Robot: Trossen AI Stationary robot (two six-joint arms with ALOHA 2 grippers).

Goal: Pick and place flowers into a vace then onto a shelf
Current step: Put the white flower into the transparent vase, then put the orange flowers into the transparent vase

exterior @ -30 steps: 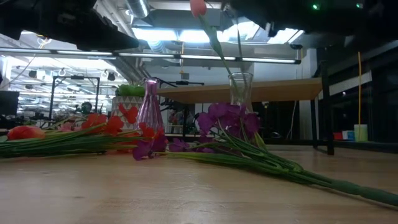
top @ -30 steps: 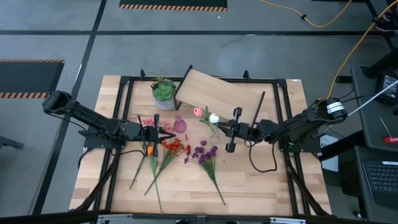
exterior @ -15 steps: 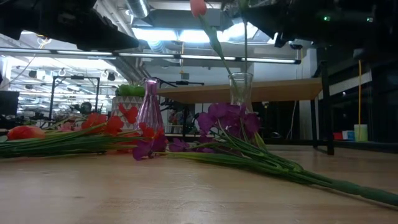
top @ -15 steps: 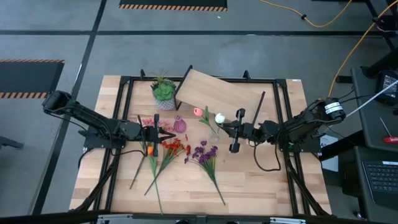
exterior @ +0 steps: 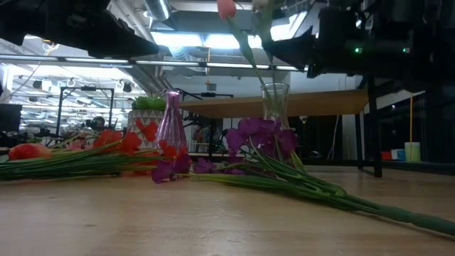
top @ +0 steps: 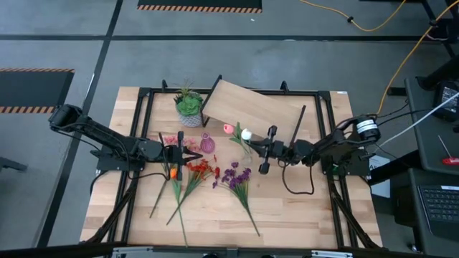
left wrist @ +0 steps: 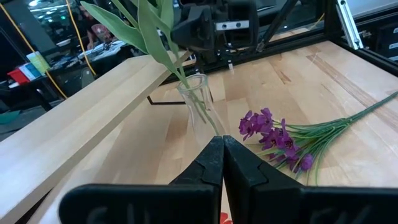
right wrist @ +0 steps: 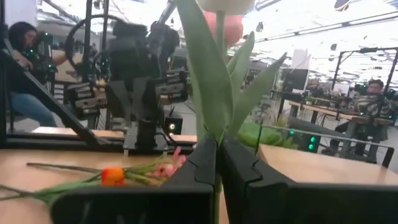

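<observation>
- Pale wood fills your overhead view: the worktop (top: pixel 301 208) carries the shelf (top: pixel 251 107) at its far side, with a spiky plant in a white pot (top: pixel 189 105) just beside the shelf's left end.
- Your right gripper (top: pixel 256 147) hangs above a clear glass vase (exterior: pixel 275 105) near the worktop's middle, jaws pinched tight on the green stalk of a white tulip (top: pixel 247 134); a pink tulip (top: pixel 228 129) already stands in that vase.
- Your left gripper (top: pixel 192 155) is raised beside a small pink vase (top: pixel 207 143), jaws closed flat together with nothing seen between them.
- Loose stems lie in front: an orange tulip (top: pixel 173 173), a red cluster (top: pixel 200 170) and a purple cluster (top: pixel 237 175), their stalks fanning toward the near edge.
</observation>
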